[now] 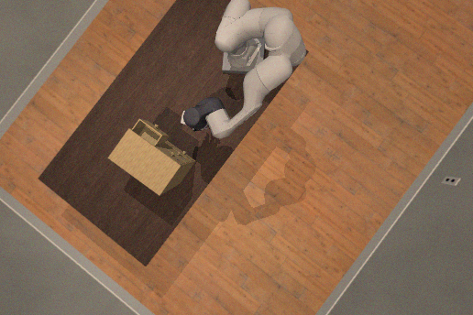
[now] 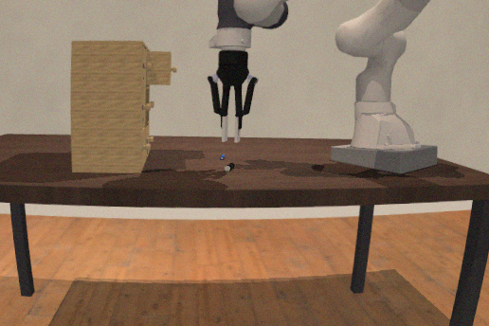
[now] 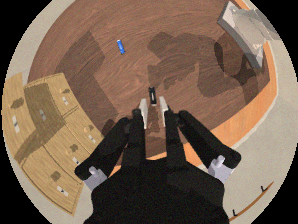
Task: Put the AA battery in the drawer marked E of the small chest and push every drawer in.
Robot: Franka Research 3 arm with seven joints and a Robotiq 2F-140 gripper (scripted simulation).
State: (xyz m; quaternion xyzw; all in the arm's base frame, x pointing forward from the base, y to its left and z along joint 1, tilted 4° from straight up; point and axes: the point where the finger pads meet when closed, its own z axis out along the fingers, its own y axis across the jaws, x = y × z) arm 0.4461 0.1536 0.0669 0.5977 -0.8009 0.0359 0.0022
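Observation:
A black cylinder with a pale end (image 2: 229, 167) (image 3: 152, 96) lies on the table. A small blue cylinder (image 2: 222, 157) (image 3: 121, 47) lies a little apart from it. I cannot read which is the AA battery. My gripper (image 2: 230, 139) (image 3: 153, 104) points down above the black cylinder, fingers slightly apart, with nothing between them and a clear gap below the tips. The wooden chest (image 1: 144, 158) (image 2: 106, 105) (image 3: 60, 131) stands upright. One upper drawer (image 1: 148, 136) (image 2: 161, 68) is pulled partly out at the end of the chest far from the side camera. Its letter is not readable.
The robot base (image 1: 236, 70) (image 2: 384, 159) (image 3: 240, 37) stands on the dark table (image 1: 137, 83) (image 2: 284, 195), on the far side of the gripper from the chest. Drawer knobs and the open drawer stick out of the chest's front toward the gripper.

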